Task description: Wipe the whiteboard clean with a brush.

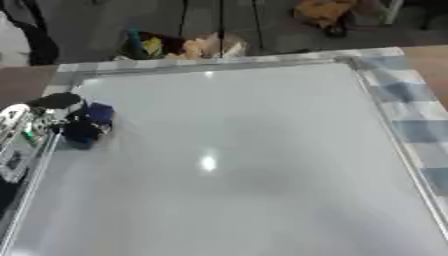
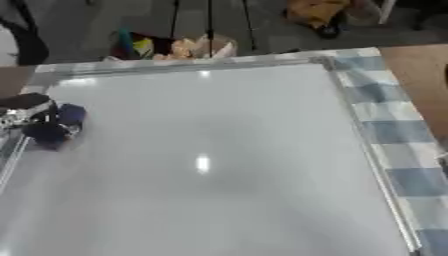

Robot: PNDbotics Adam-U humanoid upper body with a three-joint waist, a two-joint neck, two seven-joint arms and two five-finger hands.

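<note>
Currently wiping: left robot hand, fingers curled round dark blue brush, at whiteboard left edge, mid-left of frame. Next, likely: sweep rightward across board.

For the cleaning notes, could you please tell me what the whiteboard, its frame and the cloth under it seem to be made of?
The whiteboard looks like glossy coated board: lamp glare reflects off it. Its frame seems to be brushed metal, silvery and thin. The cloth looks like matte woven fabric with a blue-grey check.
</note>
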